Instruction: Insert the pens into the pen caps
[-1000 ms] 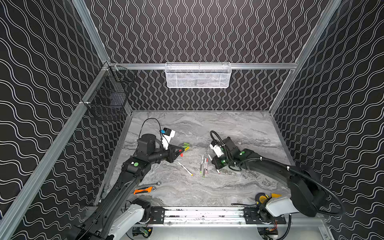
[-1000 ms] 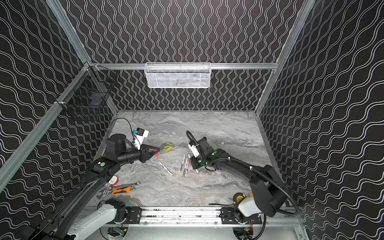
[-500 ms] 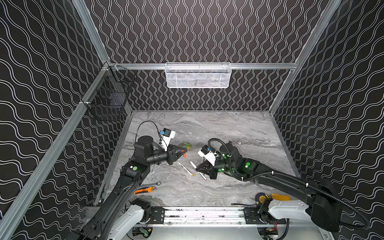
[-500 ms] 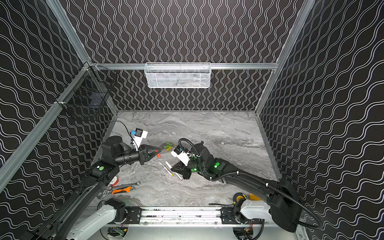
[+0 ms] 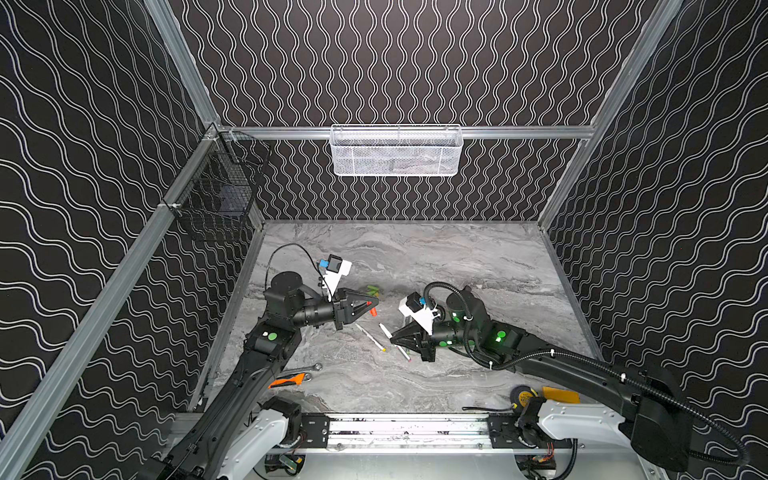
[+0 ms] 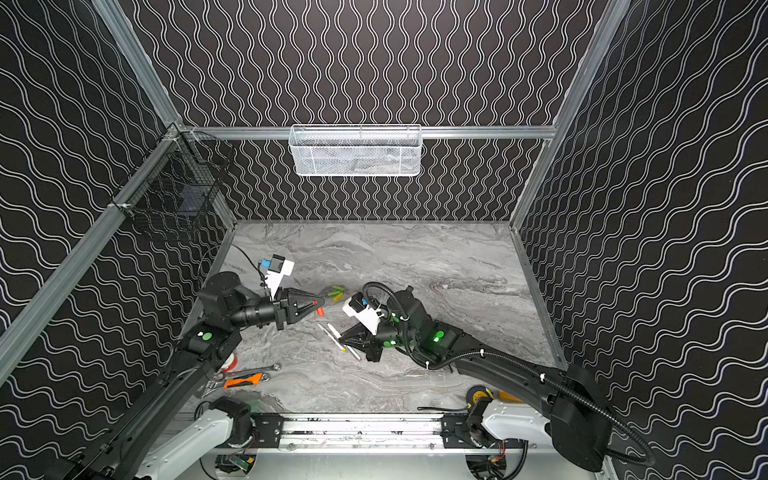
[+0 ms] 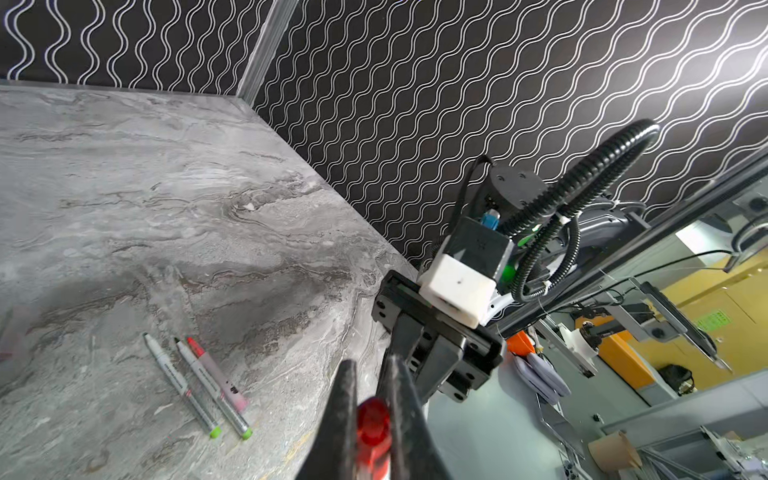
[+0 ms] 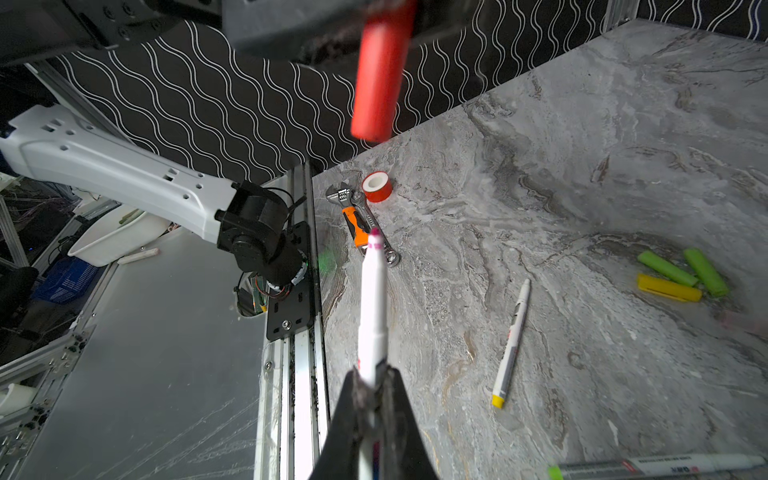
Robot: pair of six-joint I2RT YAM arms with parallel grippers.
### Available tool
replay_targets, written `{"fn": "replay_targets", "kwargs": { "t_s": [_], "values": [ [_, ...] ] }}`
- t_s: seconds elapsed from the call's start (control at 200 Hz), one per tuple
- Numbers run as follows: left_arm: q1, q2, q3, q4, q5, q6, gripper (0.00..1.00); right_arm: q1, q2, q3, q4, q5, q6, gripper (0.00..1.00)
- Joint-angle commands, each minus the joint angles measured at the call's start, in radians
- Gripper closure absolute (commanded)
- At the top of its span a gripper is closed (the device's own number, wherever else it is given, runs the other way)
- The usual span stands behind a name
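Grey marble-look tabletop (image 5: 457,266), boxed in by black walls with white wavy lines. Above its left-centre, red pen cap (image 7: 373,419) pinched between the closed fingers of the left gripper (image 7: 370,365), clear of the surface. Opposite, white pen (image 8: 372,303) with a pink tip clamped in the shut right gripper (image 8: 372,372) — points straight at the cap, a gap between tip and cap, no contact. Flat on the marble just beside the held pen: yellow-ended pen (image 8: 513,332), alone. Near the right gripper, three more pens (image 7: 208,382) side by side — two with green ends, one with a bare red tip. Farther back, just behind the left gripper's tip in both top views: two green caps (image 8: 706,272) and one yellow cap (image 8: 669,287), bunched close together. At the near left edge, by the left arm's base: silver adjustable wrench (image 8: 345,193), orange-handled tool (image 8: 355,228) and red tape roll (image 8: 377,186), wrench and tool overlapping, roll just beside. On the back wall's rail, white mesh basket (image 5: 397,151); on the left wall, black wire basket (image 5: 216,199).
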Motion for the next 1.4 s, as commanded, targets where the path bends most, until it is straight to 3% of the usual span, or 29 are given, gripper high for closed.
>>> {"fn": "replay_targets", "kwargs": {
  "t_s": [0.0, 0.966, 1.391],
  "values": [
    [0.001, 0.001, 0.001, 0.047, 0.023, -0.015, 1.0, 0.001, 0.004, 0.013, 0.064, 0.007, -0.014, 1.0],
    [0.002, 0.009, -0.004, 0.062, 0.031, -0.025, 1.0, 0.003, 0.032, 0.041, 0.161, 0.013, -0.014, 1.0],
    [0.0, 0.013, -0.017, 0.121, 0.046, -0.065, 1.0, 0.003, 0.048, 0.032, 0.295, 0.035, 0.024, 1.0]
  ]
}}
